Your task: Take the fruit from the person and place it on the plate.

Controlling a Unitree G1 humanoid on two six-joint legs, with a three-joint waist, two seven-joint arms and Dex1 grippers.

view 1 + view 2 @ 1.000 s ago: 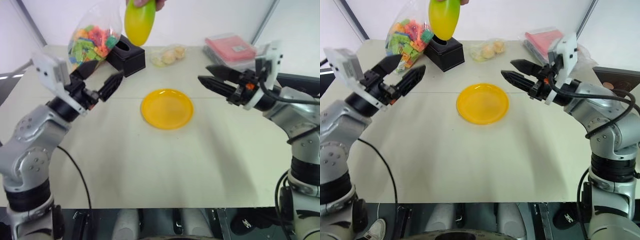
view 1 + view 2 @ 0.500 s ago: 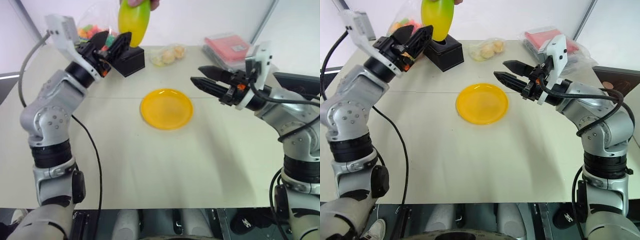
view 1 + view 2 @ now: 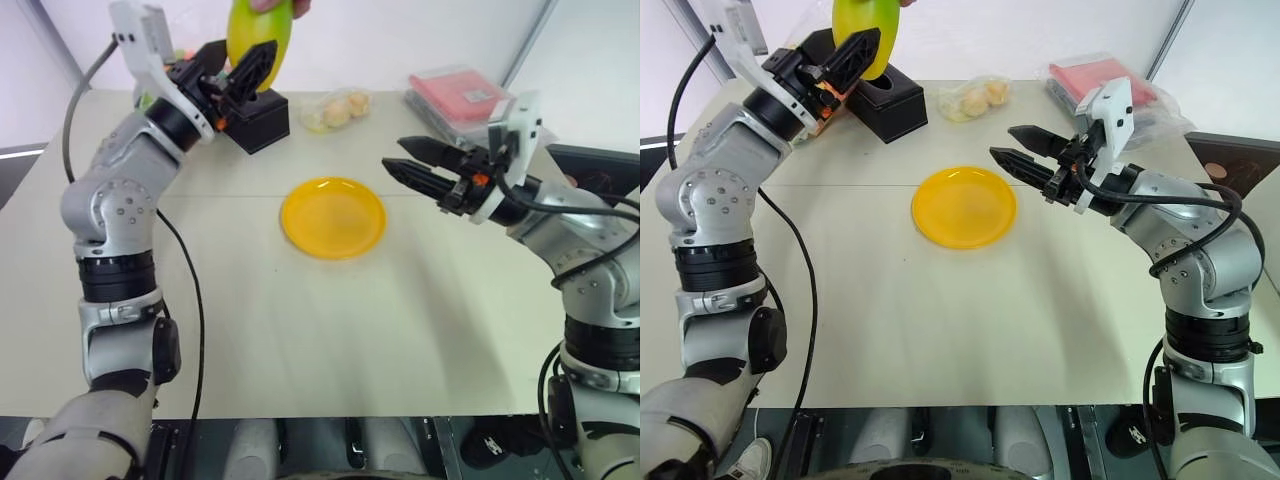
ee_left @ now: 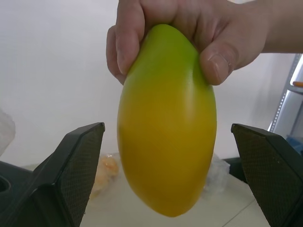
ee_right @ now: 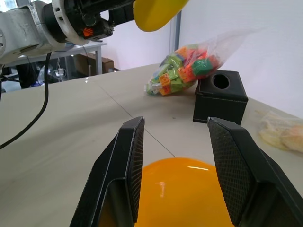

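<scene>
The fruit (image 4: 166, 127) hangs between the wide-spread left hand (image 4: 170, 175) fingers.

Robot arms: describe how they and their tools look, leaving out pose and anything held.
Both arms are built of rounded silver-grey segments with black bands at the joints. A black cable runs loose along the left arm, another along the right arm. Each wrist carries a white box. The left tool and right tool each have two black tapered fingers with cross-hatched pads and small orange parts at the base.

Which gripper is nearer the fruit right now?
Left. The left gripper is open with the fruit between its fingers, the person's hand holding the top. The right gripper hovers open beside the plate, well away.
</scene>
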